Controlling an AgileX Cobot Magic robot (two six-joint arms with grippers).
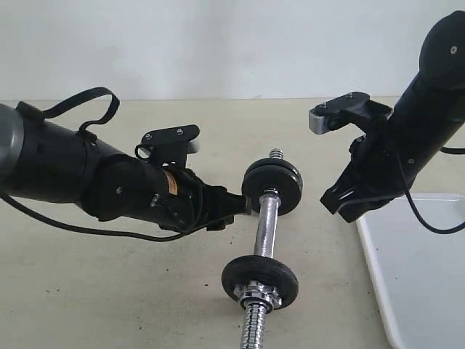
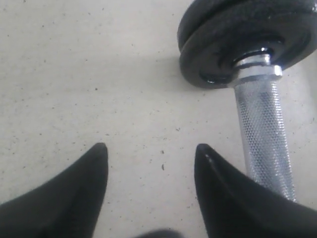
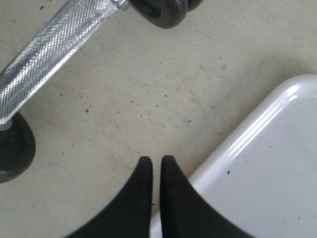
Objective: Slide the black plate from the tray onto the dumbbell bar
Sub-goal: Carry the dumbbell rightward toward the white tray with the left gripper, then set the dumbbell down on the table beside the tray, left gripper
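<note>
The dumbbell bar (image 1: 267, 225) lies on the table with its knurled chrome grip (image 2: 262, 134) showing. Two black plates (image 1: 272, 187) sit stacked on its far end (image 2: 233, 54), and bare thread pokes out beyond them. One black plate (image 1: 259, 275) sits on the near end behind a silver nut (image 1: 256, 294). My left gripper (image 1: 243, 203) is open beside the grip, with only bare table between its fingertips (image 2: 151, 146). My right gripper (image 1: 336, 203) is shut and empty (image 3: 156, 158), hanging over the corner of the white tray (image 1: 414, 276). The visible part of the tray (image 3: 267, 163) holds nothing.
The beige tabletop (image 1: 109, 291) spreads to the left of the bar and in front of my left arm. A pale wall (image 1: 218, 43) closes off the back. A black cable (image 1: 436, 222) from my right arm hangs over the tray's far edge.
</note>
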